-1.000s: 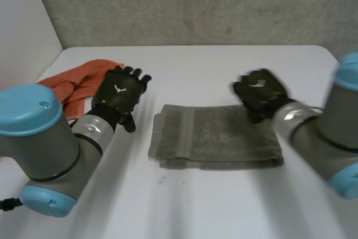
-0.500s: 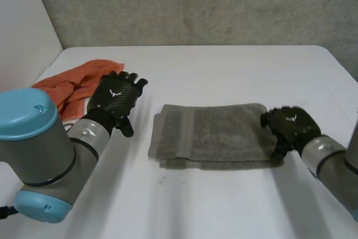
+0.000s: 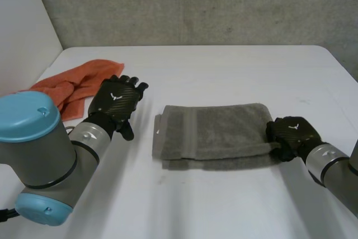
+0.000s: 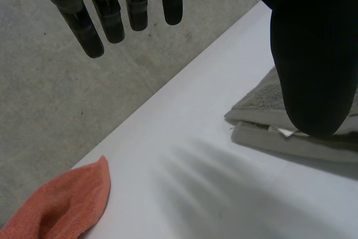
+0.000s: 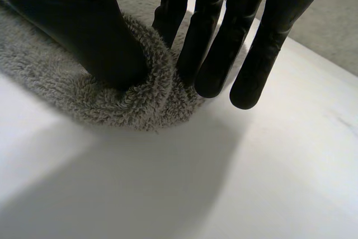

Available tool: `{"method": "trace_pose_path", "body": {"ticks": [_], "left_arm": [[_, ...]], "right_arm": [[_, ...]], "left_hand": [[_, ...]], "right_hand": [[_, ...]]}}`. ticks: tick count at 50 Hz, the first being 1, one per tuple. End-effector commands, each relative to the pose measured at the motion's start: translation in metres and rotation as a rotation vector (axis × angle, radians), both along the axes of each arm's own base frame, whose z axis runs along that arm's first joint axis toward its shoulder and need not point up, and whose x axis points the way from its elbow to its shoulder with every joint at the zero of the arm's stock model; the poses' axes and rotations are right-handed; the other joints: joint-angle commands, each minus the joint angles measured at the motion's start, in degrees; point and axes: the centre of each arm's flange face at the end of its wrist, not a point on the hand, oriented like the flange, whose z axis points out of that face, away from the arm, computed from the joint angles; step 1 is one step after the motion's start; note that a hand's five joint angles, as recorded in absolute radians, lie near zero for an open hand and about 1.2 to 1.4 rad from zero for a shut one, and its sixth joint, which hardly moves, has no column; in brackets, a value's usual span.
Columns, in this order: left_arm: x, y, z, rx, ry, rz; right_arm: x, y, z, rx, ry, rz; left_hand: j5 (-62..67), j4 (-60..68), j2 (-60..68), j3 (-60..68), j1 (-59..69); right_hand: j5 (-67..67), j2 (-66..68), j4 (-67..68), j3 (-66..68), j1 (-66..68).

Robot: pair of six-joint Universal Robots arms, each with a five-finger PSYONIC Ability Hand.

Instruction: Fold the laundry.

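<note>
We see the right hand (image 3: 292, 134) pinching the right end of the folded grey towel (image 3: 215, 132) mid-table (image 3: 224, 65) between thumb and fingers, while the left hand (image 3: 116, 102) hangs spread between it and the orange cloth (image 3: 67, 85).

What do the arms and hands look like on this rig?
The left arm is a thick grey tube with light-blue caps; the right arm shows grey too. Each ends in a silver-grey cuff and a black hand, left hand and right hand, with a small white mark on its back.
</note>
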Motion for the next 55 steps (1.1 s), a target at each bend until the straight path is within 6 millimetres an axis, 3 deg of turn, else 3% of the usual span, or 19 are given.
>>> {"method": "trace_pose_path", "body": {"ticks": [1,3,6,7,10,11,14,15,18,19,20,22,23,25,28,32,36,44,55], "left_arm": [[0.000,0.000,0.002,-0.005,0.003,0.003],[0.001,-0.001,0.003,-0.007,0.005,0.006],[0.003,-0.002,0.005,-0.013,0.007,0.012],[0.003,-0.003,0.006,-0.016,0.009,0.017],[0.004,-0.004,0.010,-0.028,0.015,0.023],[0.005,-0.006,0.014,-0.042,0.021,0.031],[0.008,-0.009,0.019,-0.057,0.030,0.048],[0.011,-0.011,0.021,-0.060,0.032,0.063],[0.012,-0.013,0.022,-0.061,0.042,0.073],[0.012,-0.013,0.023,-0.059,0.051,0.076],[0.012,-0.013,0.023,-0.057,0.057,0.076],[0.010,-0.013,0.025,-0.055,0.073,0.073],[0.010,-0.013,0.026,-0.055,0.080,0.072],[0.009,-0.014,0.028,-0.056,0.095,0.073],[0.005,-0.017,0.033,-0.056,0.127,0.066],[-0.013,-0.014,0.037,-0.049,0.177,0.018],[-0.038,-0.008,0.030,0.011,0.199,-0.043],[-0.066,0.015,-0.012,0.227,0.157,-0.099],[-0.056,0.023,-0.038,0.298,0.089,-0.043]], "right_arm": [[-0.005,-0.023,0.024,-0.138,0.121,-0.052],[-0.001,-0.027,0.033,-0.182,0.153,-0.045],[0.037,-0.014,0.064,-0.278,0.179,0.065],[0.064,-0.002,0.079,-0.327,0.171,0.149],[0.099,0.019,0.090,-0.361,0.152,0.264],[0.120,0.033,0.090,-0.369,0.138,0.339],[0.150,0.058,0.082,-0.360,0.120,0.460],[0.167,0.077,0.075,-0.345,0.110,0.548],[0.182,0.100,0.058,-0.294,0.115,0.658],[0.185,0.108,0.042,-0.241,0.130,0.696],[0.185,0.109,0.037,-0.220,0.140,0.702],[0.183,0.108,0.029,-0.185,0.155,0.688],[0.180,0.107,0.032,-0.175,0.154,0.663],[0.179,0.105,0.038,-0.181,0.141,0.631],[0.167,0.083,0.057,-0.171,0.066,0.503],[0.135,0.037,0.081,-0.107,-0.101,0.281],[0.115,0.016,0.093,-0.034,-0.234,0.167],[0.121,0.006,0.060,0.112,-0.184,0.177],[0.125,-0.001,0.019,0.149,-0.054,0.218]], "left_hand": [[-2.70,-1.51,-1.47,-1.78,-1.02],[-2.70,-1.51,-1.47,-1.78,-1.02],[-2.70,-1.51,-1.47,-1.78,-1.02],[-2.70,-1.51,-1.47,-1.78,-1.02],[-2.70,-1.51,-1.47,-1.78,-1.02],[-2.70,-1.51,-1.47,-1.78,-1.02],[-2.70,-1.51,-1.47,-1.78,-1.02],[-2.70,-1.51,-1.47,-1.78,-1.02],[-2.70,-1.51,-1.47,-1.78,-1.02],[-2.70,-1.51,-1.47,-1.78,-1.02],[-2.70,-1.51,-1.47,-1.78,-1.02],[-2.70,-1.51,-1.47,-1.78,-1.02],[-2.70,-1.51,-1.47,-1.78,-1.02],[-2.70,-1.51,-1.47,-1.78,-1.02],[-2.70,-1.51,-1.47,-1.78,-1.02],[-2.65,-1.46,-1.42,-1.73,-0.98],[-2.49,-1.29,-1.25,-1.56,-0.81],[-2.32,-1.13,-1.08,-1.40,-0.64],[-2.48,-1.29,-1.25,-1.56,-0.81]], "right_hand": [[13.58,13.01,11.94,12.17,26.19],[13.58,13.01,11.94,12.17,26.19],[13.58,13.01,11.94,12.17,26.19],[13.58,13.01,11.94,12.17,26.19],[13.58,13.01,11.94,12.17,26.19],[13.58,13.01,11.94,12.17,26.19],[13.58,13.01,11.94,12.17,26.19],[13.58,13.01,11.94,12.17,26.19],[13.58,13.01,11.94,12.17,26.19],[13.58,13.01,11.94,12.17,26.19],[12.31,11.74,10.67,10.89,24.92],[-12.66,-13.23,-14.30,-14.07,-0.05],[-36.58,-37.15,-38.22,-38.00,-23.97],[-44.37,-44.94,-46.01,-45.78,-31.76],[-51.43,-52.01,-53.07,-52.85,-38.83],[-53.64,-54.22,-55.28,-55.06,-41.04],[-53.30,-53.88,-54.95,-54.72,-40.70],[-53.14,-53.71,-54.78,-54.55,-40.53],[-53.14,-53.71,-54.78,-54.55,-40.53]]}}
